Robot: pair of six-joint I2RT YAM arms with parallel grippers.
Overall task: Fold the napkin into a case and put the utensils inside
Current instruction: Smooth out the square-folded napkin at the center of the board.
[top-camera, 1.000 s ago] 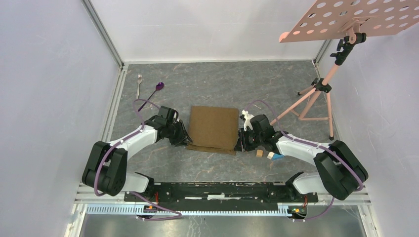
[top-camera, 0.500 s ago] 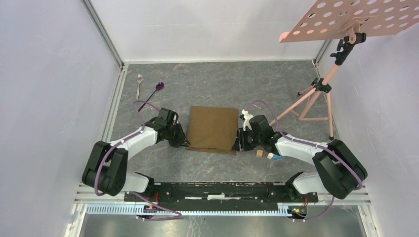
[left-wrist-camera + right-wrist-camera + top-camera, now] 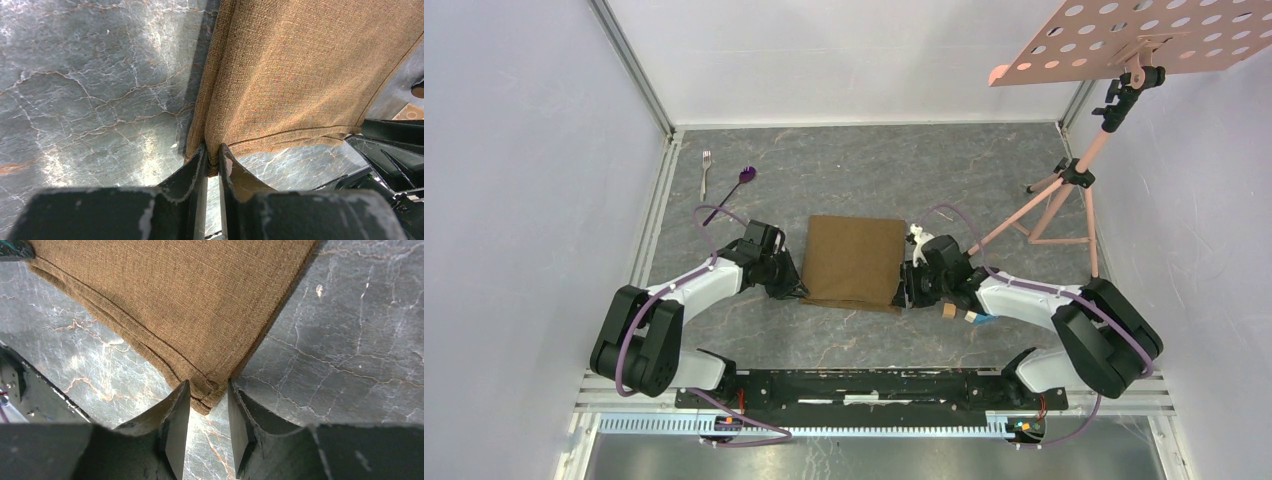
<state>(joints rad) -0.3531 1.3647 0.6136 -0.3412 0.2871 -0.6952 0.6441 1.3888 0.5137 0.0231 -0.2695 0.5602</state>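
You've drawn the napkin's (image 3: 854,260) near flap in, and your right claw (image 3: 907,292) has slid slightly leftward.

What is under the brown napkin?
The napkin lies on the grey marbled table. At its near edge a second layer of the same cloth peeks out underneath. Whatever else might be under its middle is covered and cannot be seen.

The left hand (image 3: 212,162) is closed on the near-left corner of the napkin (image 3: 295,75), the cloth pinched between both fingers (image 3: 192,170). The napkin is brown woven fabric with a stitched hem along its near edge. It lies on the grey marbled tabletop (image 3: 90,85). Dark parts of the other arm (image 3: 395,150) show at the right edge.
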